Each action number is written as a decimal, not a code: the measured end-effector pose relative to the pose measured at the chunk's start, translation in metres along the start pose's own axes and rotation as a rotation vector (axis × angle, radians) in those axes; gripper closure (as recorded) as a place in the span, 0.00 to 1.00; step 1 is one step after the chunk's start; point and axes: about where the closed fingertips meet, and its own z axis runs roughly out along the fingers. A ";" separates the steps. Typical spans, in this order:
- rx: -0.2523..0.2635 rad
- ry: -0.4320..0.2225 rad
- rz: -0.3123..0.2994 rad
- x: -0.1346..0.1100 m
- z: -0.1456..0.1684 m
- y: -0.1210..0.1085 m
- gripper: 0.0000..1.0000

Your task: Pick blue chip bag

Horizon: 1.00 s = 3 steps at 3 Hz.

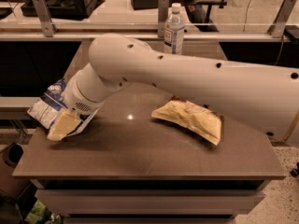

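Arm [187, 78] is spanning the table [140, 157] from the right side to the left edge. The gripper [63, 126] is sitting low at the left edge, right on top of the blue chip bag [46, 107] and touching it. Grip state: cannot tell from this angle, as the wrist housing is covering most of it. The blue chip bag is lying at the table's left edge under the gripper, crinkled, with part of it sticking out past the edge. A yellow chip bag [189, 118] is lying flat near the table's middle-right, well apart from the blue one. A water bottle [174, 29] is standing upright at the far edge, behind the arm.
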 end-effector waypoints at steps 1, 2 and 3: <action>-0.001 0.001 -0.003 -0.001 0.000 0.001 0.63; -0.002 0.001 -0.007 -0.003 0.000 0.002 0.87; -0.003 0.001 -0.010 -0.004 0.001 0.004 1.00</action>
